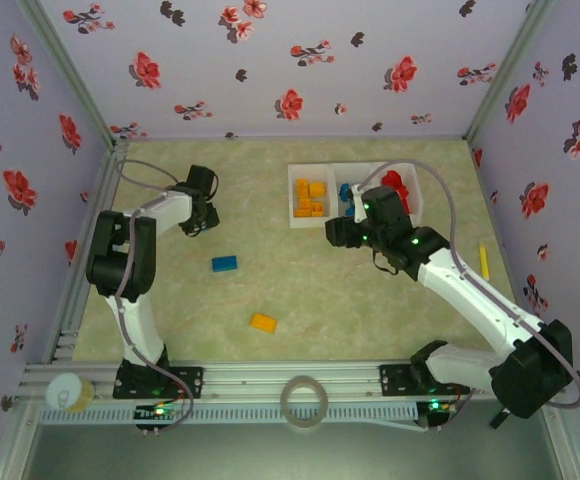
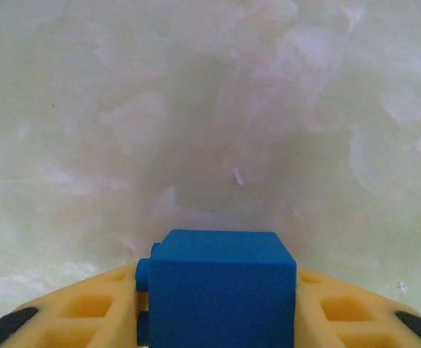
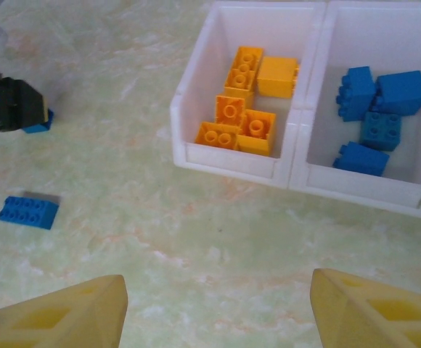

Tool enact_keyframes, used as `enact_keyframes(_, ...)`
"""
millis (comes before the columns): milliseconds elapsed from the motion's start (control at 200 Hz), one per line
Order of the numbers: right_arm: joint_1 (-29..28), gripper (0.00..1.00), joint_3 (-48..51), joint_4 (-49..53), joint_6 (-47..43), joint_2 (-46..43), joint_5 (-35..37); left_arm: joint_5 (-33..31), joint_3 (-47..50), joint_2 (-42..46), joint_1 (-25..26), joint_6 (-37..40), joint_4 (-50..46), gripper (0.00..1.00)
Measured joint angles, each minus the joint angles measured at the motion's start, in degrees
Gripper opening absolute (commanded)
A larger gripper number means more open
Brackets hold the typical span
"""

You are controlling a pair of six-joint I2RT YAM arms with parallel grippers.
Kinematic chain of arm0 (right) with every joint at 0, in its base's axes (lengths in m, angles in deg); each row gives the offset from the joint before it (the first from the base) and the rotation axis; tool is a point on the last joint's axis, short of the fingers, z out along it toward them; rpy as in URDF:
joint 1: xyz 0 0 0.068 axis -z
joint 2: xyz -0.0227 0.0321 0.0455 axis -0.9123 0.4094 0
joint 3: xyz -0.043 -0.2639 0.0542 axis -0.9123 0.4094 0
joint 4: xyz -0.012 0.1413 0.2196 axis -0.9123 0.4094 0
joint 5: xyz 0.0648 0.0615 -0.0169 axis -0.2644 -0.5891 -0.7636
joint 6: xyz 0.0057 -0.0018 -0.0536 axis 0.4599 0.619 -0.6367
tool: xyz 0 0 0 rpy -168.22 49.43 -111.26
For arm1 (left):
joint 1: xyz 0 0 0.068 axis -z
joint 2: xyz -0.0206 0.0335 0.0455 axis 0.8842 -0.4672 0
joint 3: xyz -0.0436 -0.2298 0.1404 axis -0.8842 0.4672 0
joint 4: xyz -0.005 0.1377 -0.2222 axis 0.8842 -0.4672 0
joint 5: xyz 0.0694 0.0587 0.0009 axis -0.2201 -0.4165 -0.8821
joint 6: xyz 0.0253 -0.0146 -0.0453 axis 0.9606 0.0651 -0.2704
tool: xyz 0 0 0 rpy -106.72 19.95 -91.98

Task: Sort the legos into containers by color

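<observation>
Over the marbled table (image 1: 350, 300) between floral walls (image 1: 290, 70), I'm gripping a blue brick (image 2: 221, 268) in my left claw (image 2: 221, 313), my right claw (image 3: 218, 290) hanging spread near the tray (image 3: 229, 161), its orange bricks (image 3: 243, 109) ahead-left, blue bricks (image 3: 374, 109) ahead-right.

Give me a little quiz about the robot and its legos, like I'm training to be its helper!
1. True or false: the right jaws are shut on a red brick.
2. What colour is the brick held in the left jaws? A red, B blue, C orange.
3. Fill in: seen from the top camera, the loose brick nearest the arm bases is ___.
Key: 1 false, the right jaws are open and empty. 2 B. 3 orange.
</observation>
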Motion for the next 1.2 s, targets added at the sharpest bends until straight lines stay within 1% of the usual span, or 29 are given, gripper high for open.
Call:
enact_keyframes(125,0.0,0.68,0.0,0.6,1.3,0.9,3.2,0.3,-1.9,0.0,2.0,0.0,-1.4,0.32)
enact_keyframes(355,0.0,0.69,0.0,1.8,4.0,1.0,8.9,1.8,-10.3,0.2,9.6,0.8,-3.5,0.32)
enact_keyframes(500,1.2,0.70,0.0,2.5,6.0,0.8,11.5,2.9,-17.0,0.2,14.0,2.0,-5.7,0.32)
enact_keyframes(705,4.7,0.70,1.5,3.4,9.0,-4.3,14.4,5.7,-26.8,-0.3,19.6,3.7,-8.0,0.32)
enact_keyframes(860,5.8,0.70,3.1,4.2,10.1,-8.3,15.6,7.6,-35.0,-4.3,22.9,4.7,-9.6,0.32)
enact_keyframes(1070,5.9,0.69,4.4,5.6,11.0,-10.3,16.4,9.5,-45.6,-12.8,26.0,4.8,-11.4,0.32)
enact_keyframes(1200,6.0,0.69,4.9,6.0,11.1,-11.5,16.9,10.4,-48.7,-16.3,27.7,4.5,-10.8,0.33)
